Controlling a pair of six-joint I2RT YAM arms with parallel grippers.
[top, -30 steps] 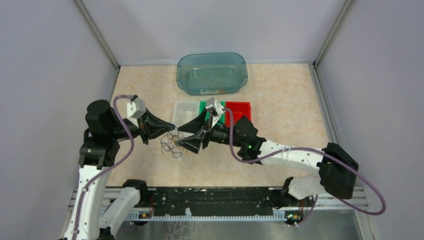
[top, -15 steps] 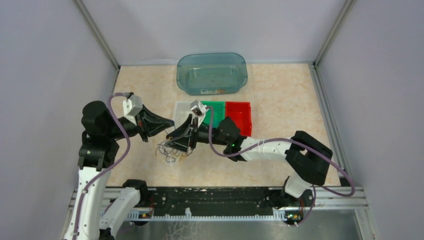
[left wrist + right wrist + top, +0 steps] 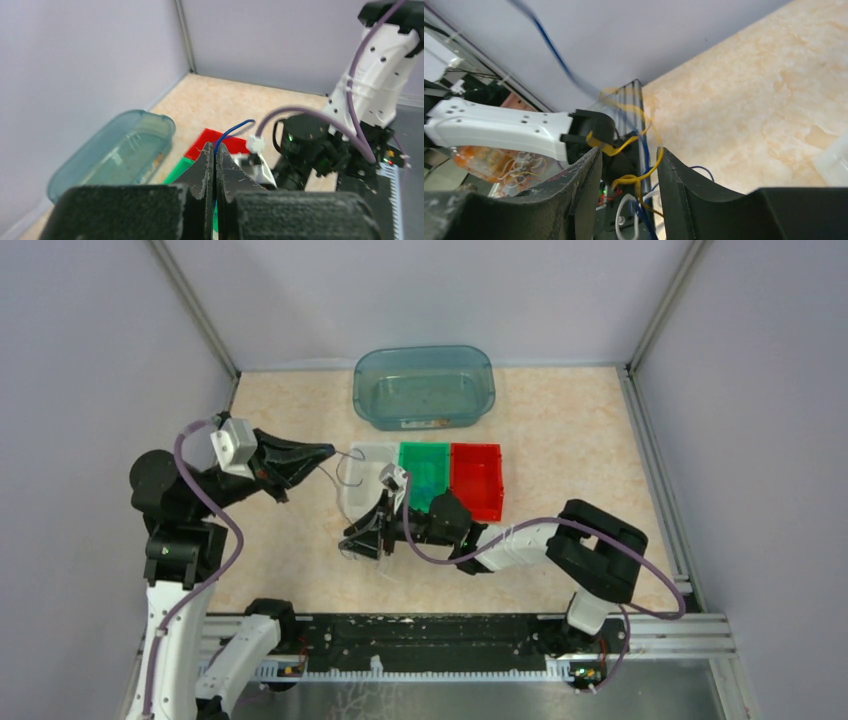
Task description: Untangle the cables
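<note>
Left gripper [image 3: 214,150]: clamped on thin blue wire [image 3: 232,131].
Right gripper [image 3: 628,156]: apart, around tangled thin wires [image 3: 636,176].
Advice: separate slowly.

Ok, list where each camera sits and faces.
Top external: above, behind the bases, looking down; left end effector and right end effector show.
Left wrist: on the left arm, looking past its end effector, shut on a thin blue wire.
Right wrist: on the right arm, looking low past its end effector and a thin yellow wire.
Shared: first two show the teal translucent plastic tub.
</note>
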